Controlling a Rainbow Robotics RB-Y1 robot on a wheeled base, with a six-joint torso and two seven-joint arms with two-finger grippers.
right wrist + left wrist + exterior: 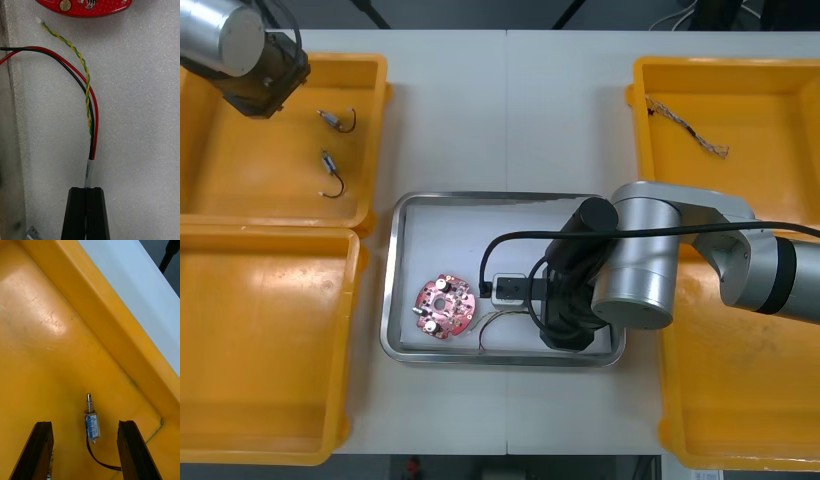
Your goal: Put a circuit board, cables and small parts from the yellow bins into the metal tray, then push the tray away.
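Observation:
My right gripper [87, 188] is low inside the metal tray [405, 280], shut on the white-sleeved end of a cable bundle [91, 112] of red, black and twisted yellow-green wires lying on the tray's white floor. The round red circuit board [443, 305] lies in the tray beyond the cable's far end, and its edge [86, 5] shows in the right wrist view. My left gripper [85, 423] hangs open in the far left yellow bin [220, 170], its fingers either side of a small metal part [92, 422] with a black lead. That part [335, 118] and a second one [330, 172] lie on the bin floor.
A twisted cable [685, 125] lies in the far right yellow bin [780, 75]. The near left bin [260, 340] and near right bin [740, 400] flank the tray. My right arm [650, 260] reaches across the tray's right half.

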